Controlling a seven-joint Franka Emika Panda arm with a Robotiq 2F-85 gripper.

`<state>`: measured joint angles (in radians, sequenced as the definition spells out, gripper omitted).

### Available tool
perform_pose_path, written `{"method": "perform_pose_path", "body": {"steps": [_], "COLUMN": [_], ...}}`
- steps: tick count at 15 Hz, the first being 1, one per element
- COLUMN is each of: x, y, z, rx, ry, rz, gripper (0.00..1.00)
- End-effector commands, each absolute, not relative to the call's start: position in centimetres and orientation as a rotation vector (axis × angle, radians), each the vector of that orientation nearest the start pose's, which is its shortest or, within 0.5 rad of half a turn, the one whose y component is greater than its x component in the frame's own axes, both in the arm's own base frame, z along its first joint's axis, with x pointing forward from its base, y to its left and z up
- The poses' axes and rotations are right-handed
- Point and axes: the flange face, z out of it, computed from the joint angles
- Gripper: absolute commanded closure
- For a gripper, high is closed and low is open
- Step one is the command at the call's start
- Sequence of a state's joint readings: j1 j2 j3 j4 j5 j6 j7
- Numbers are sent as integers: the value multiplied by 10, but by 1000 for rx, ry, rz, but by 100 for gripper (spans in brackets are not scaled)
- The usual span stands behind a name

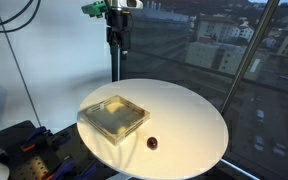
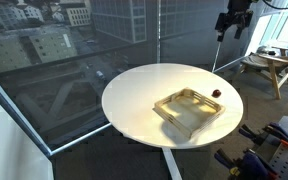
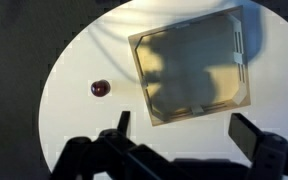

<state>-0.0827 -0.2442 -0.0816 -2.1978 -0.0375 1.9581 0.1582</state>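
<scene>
High above the round white table (image 1: 189, 110), the black two-fingered gripper (image 3: 184, 128) is being held with its fingers wide apart, nothing being gripped. Beneath it the shallow square light tan tray (image 3: 189, 65) is lying on the tabletop, the small dark-red ball (image 3: 101, 89) sitting near the middle of one side (not touching). By a careless descent the ball could be sent rolling off the edge. Nothing is lying in the tray.

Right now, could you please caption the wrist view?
Open claw above a round white table bearing a light tan tray and a small dark-red ball.
</scene>
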Motion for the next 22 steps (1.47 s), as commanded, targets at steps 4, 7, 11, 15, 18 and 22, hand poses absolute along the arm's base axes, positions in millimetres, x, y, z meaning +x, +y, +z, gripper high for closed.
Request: {"method": "perform_pose_path", "body": {"steps": [4, 7, 11, 15, 18, 22], "x": [494, 502, 514, 526, 534, 542], "y": [-101, -113, -129, -146, -158, -169], "z": [485, 480, 476, 472, 470, 465], "rx": [-3077, -3072, -3065, -3055, -3044, -3030], "ry": [574, 614, 676, 734, 770, 797], "rz": [-59, -43, -27, -28, -32, -31], "gripper": [0, 0, 0, 0, 0, 0]}}
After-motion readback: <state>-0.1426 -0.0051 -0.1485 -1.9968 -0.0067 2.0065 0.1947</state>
